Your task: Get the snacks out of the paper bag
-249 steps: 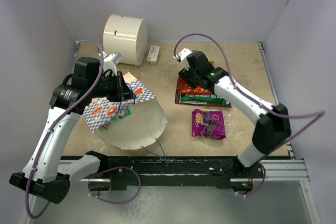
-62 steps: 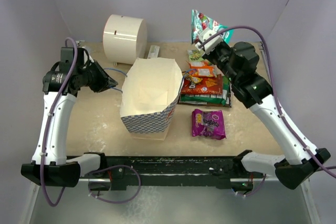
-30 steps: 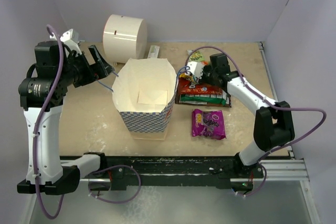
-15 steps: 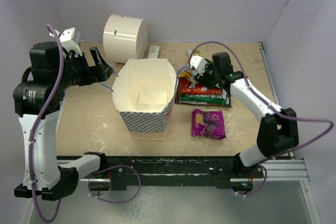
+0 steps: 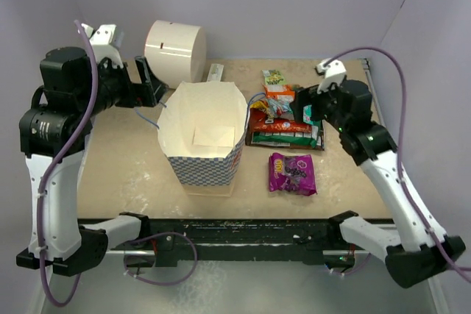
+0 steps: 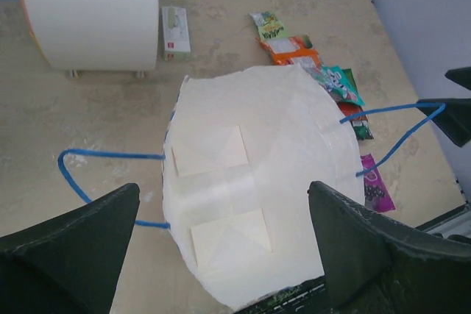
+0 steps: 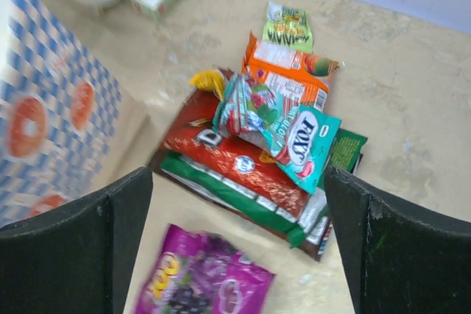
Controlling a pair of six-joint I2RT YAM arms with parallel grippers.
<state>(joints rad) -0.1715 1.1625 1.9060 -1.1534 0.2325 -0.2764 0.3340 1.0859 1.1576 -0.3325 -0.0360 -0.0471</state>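
Note:
The blue-and-white checkered paper bag (image 5: 204,137) stands upright and open mid-table; only its cream lining (image 6: 250,204) shows inside, and its outer side (image 7: 44,108) faces the pile. The snacks lie to its right. A teal packet (image 7: 283,126) lies on a red-orange one (image 7: 243,163) over green and brown ones (image 5: 283,129). An orange packet (image 7: 291,79) and a small green one (image 7: 288,29) lie behind, a purple one (image 5: 293,173) in front. My right gripper (image 5: 305,105) (image 7: 237,174) hangs open above the pile, holding nothing. My left gripper (image 5: 143,87) (image 6: 223,187) is open, high at the bag's left.
A big cream cylinder (image 5: 175,45) lies at the back left with a small white-and-green box (image 5: 215,75) beside it. The bag's blue cord handles (image 6: 81,174) stick out at both sides. Walls close the table on the left, back and right.
My right gripper opened and let go of the teal packet, which now lies on the pile, then drew back up and to the right. The left arm lifted slightly.

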